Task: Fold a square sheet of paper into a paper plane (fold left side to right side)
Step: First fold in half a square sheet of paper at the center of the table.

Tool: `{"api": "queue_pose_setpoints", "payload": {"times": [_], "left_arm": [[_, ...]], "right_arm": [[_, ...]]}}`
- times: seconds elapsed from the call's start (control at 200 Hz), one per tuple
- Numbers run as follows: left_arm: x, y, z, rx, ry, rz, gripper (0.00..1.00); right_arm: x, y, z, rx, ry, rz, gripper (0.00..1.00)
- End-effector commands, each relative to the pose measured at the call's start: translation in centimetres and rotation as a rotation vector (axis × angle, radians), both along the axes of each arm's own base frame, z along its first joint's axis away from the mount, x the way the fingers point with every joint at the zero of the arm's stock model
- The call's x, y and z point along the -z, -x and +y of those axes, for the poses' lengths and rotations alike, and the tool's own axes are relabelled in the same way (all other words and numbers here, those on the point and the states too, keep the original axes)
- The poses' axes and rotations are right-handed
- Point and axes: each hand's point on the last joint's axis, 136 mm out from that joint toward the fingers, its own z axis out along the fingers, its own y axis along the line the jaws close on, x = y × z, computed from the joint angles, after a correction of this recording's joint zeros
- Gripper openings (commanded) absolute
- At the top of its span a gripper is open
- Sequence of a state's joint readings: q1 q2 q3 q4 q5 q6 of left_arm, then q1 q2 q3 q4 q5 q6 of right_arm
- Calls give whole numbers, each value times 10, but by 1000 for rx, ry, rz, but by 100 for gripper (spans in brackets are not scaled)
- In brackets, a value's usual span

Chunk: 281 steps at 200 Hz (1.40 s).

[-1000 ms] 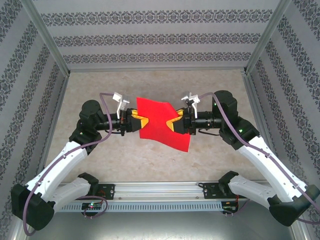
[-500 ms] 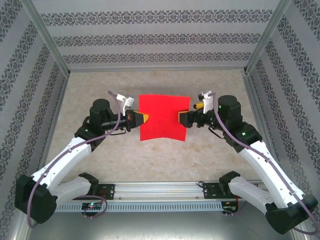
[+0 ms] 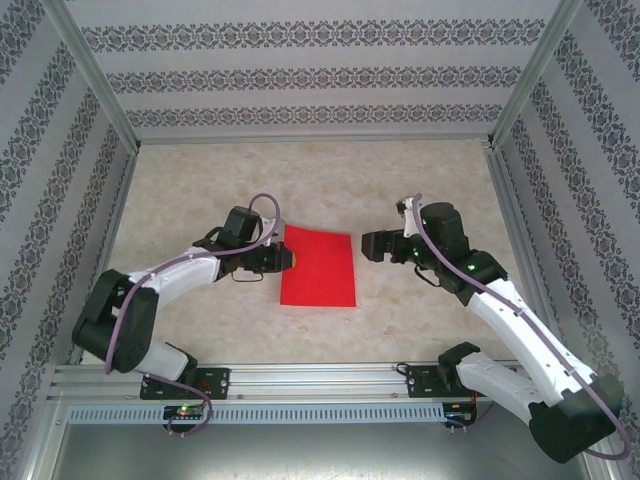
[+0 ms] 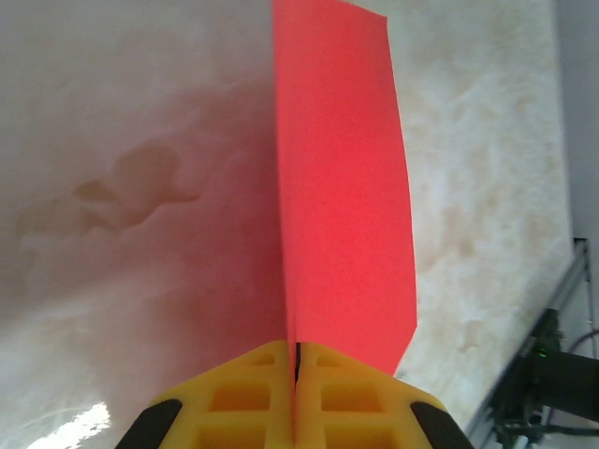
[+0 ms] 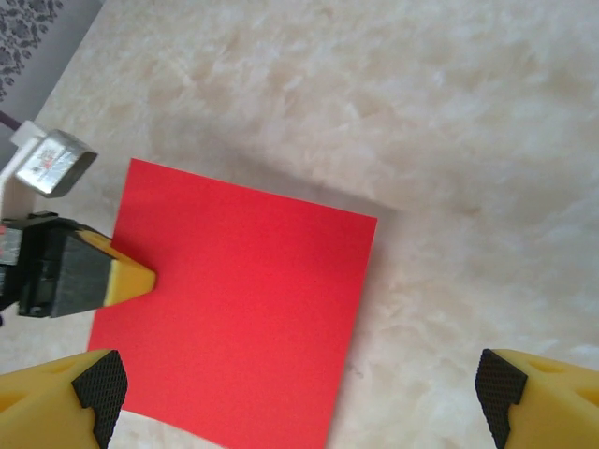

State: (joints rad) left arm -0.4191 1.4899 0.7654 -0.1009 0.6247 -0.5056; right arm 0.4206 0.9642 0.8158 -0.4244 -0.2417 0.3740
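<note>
Looking down from above, we see the square sheet of paper (image 3: 318, 266), bright red and flat, held above the middle of the pale marbled counter (image 3: 330, 180). The left jaws are pressed together on the sheet's left edge, and their yellow fingertips (image 4: 257, 360) pinch the paper between them. The right jaws stand wide apart just beside the sheet's right edge, not touching it. Both arms reach in from the counter's near edge.
</note>
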Motion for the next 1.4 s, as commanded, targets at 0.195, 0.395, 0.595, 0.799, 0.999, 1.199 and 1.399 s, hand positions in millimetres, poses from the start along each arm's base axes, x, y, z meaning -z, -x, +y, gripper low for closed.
{"api": "queue_pose_setpoints", "payload": {"times": [0.195,0.395,0.595,0.799,0.999,1.199,1.399], "left_arm": [[16,-2,6,-19,-93,47,0],[15,-3,6,-16,-101,52,0],[15,-3,7,-23,-106,53,0],[15,-2,8,-20,-110,58,0],[14,-2,7,-19,-109,57,0],[7,-2,4,-14,-82,57,8],[-17,-7,-15,-8,60,55,35]], "right_arm": [[55,-7,53,-62,-257,254,66],[86,-18,76,-56,-231,333,21],[121,-29,87,-28,-151,408,0],[152,-32,93,-36,-62,492,0],[179,-28,96,-39,5,550,0],[201,-18,93,-42,85,607,0],[211,-12,87,-32,138,629,0]]}}
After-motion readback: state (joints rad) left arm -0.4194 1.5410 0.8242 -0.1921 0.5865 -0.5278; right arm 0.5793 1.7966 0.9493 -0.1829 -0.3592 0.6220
